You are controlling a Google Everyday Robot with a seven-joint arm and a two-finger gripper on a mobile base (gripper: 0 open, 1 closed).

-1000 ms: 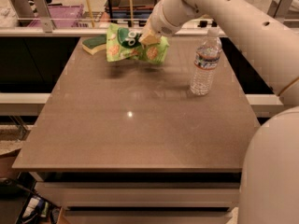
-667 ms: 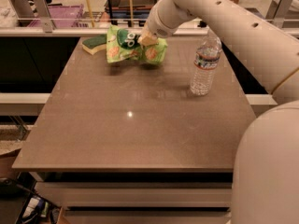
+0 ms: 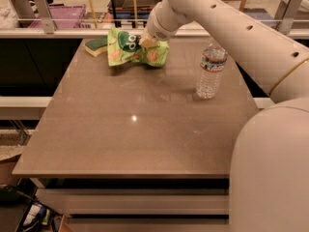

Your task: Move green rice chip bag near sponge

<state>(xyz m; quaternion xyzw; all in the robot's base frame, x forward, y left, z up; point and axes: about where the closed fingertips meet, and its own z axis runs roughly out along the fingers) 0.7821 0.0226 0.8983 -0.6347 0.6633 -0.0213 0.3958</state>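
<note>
Lying crumpled at the far edge of your table (image 3: 145, 144), the green rice chip bag (image 3: 123, 50), its left end just beside the sponge (image 3: 95, 46), your gripper (image 3: 147, 41) down on the bag's top, fingers opening on the foil, a water bottle (image 3: 211, 71) well apart to the right.

Setting: a lab-like or office-like robot test area is suggested; the exact kind cannot be told.
Work surface: a plain brown desk (image 3: 145, 129) is seen, bare of household fittings.
Boundary: a metal railing (image 3: 43, 11) is seen behind the desk.
Background: a purple crate (image 3: 63, 14) is stored beyond the railing.
Props: a water bottle (image 3: 211, 71), a green rice chip bag (image 3: 123, 50) and a sponge (image 3: 95, 46) are set out.
Machine: the end effector (image 3: 147, 41) of a white arm is placed at the bag, at the desk's far edge.
</note>
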